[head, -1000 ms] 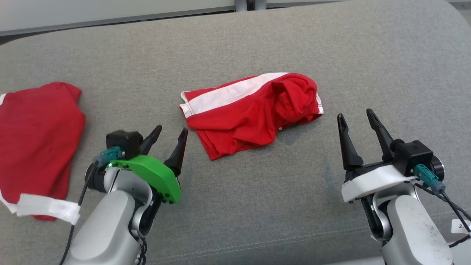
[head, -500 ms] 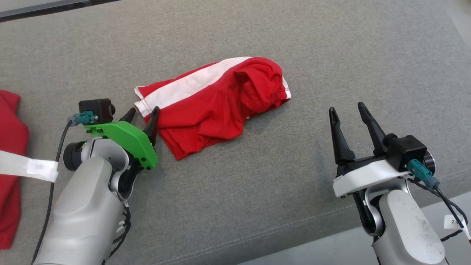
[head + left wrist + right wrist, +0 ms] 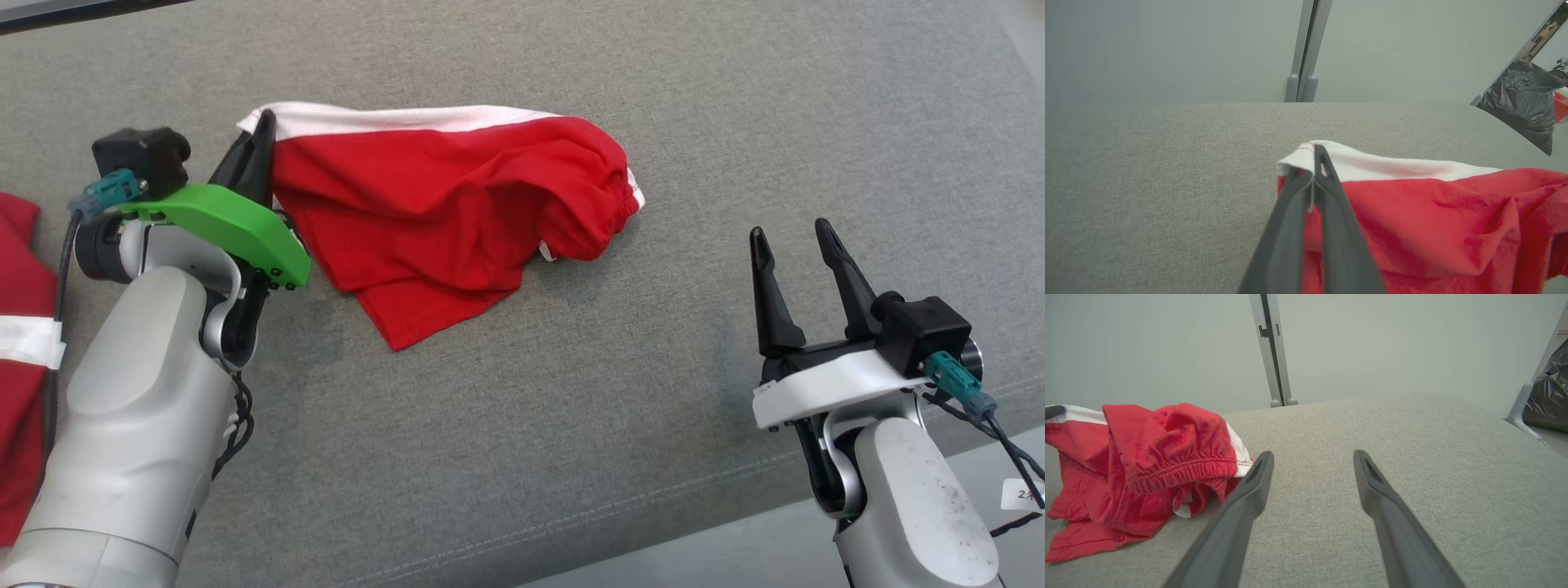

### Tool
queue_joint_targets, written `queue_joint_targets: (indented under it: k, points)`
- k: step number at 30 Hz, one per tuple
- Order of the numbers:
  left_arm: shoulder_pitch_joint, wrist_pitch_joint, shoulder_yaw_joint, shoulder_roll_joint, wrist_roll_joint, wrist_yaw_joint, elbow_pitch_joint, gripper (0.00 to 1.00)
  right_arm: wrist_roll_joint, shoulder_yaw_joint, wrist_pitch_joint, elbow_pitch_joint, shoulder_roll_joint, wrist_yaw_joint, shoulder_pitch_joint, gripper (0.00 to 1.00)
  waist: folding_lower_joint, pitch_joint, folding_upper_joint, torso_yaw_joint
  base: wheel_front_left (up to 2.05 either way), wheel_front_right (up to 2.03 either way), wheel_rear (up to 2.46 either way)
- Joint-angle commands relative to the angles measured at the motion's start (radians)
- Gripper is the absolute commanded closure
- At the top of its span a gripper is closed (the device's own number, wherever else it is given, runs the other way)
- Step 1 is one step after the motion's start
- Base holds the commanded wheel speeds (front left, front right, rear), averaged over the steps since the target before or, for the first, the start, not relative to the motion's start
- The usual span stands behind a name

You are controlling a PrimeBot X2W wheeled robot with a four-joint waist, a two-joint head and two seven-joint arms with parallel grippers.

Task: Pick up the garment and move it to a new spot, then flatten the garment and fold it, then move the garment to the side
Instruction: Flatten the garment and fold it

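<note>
The garment (image 3: pixel 441 204) is a pair of red shorts with a white stripe, lying crumpled on the grey cushion. My left gripper (image 3: pixel 261 131) is shut on its white-striped left corner and holds that corner lifted, so the fabric stretches out to the right. In the left wrist view the two fingers of my left gripper (image 3: pixel 1312 157) pinch the white hem of the garment (image 3: pixel 1433 212). My right gripper (image 3: pixel 792 237) stands open to the right of the garment, apart from it. In the right wrist view, my right gripper (image 3: pixel 1312 457) has nothing between its fingers and the garment (image 3: pixel 1151 457) bunches at the left.
A second red cloth lies at the far left edge. The grey cushion (image 3: pixel 571 425) stretches wide, its front edge at the lower right. A black bag (image 3: pixel 1527 98) sits beyond the cushion's far right corner.
My left gripper reached the garment's left corner, shut on it and lifted it up and to the left, stretching the cloth. The camera has shifted too. My right gripper stayed open.
</note>
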Motion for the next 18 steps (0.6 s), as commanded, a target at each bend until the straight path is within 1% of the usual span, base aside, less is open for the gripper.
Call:
queue_joint_targets:
  k: [1,3,6,9,14,18]
  points:
    - [-0.011,-0.012,0.001,0.014,0.006,-0.001,-0.035,1.00,-0.004,-0.008,-0.004,-0.006,-0.002,0.000,0.013,0.00,0.0000,-0.009,0.0000,0.019,0.00,0.00,0.00]
    - [0.017,-0.016,-0.002,0.028,0.004,-0.003,-0.092,1.00,-0.001,-0.010,-0.004,-0.008,-0.001,0.000,0.018,0.00,0.0000,-0.015,0.0000,0.029,0.00,0.00,0.00]
    - [0.110,-0.009,0.002,0.054,-0.018,0.002,-0.201,1.00,0.006,-0.011,-0.004,-0.009,-0.001,0.000,0.025,0.00,0.0000,-0.025,0.0000,0.038,0.00,0.00,0.00]
    - [0.232,-0.004,0.015,0.084,-0.040,0.039,-0.342,1.00,0.013,-0.019,-0.004,-0.016,-0.001,0.000,0.037,0.00,0.0000,-0.031,0.0000,0.053,0.00,0.00,0.00]
    - [0.457,0.025,0.043,0.126,-0.082,0.122,-0.562,1.00,0.013,-0.032,-0.004,-0.024,-0.001,0.000,0.058,0.00,0.0000,-0.034,0.0000,0.086,0.00,0.00,0.00]
    - [0.579,0.058,0.057,0.138,-0.134,0.154,-0.671,1.00,0.006,-0.035,-0.004,-0.024,-0.001,0.000,0.063,0.00,0.0000,-0.035,0.0000,0.109,0.00,0.00,0.00]
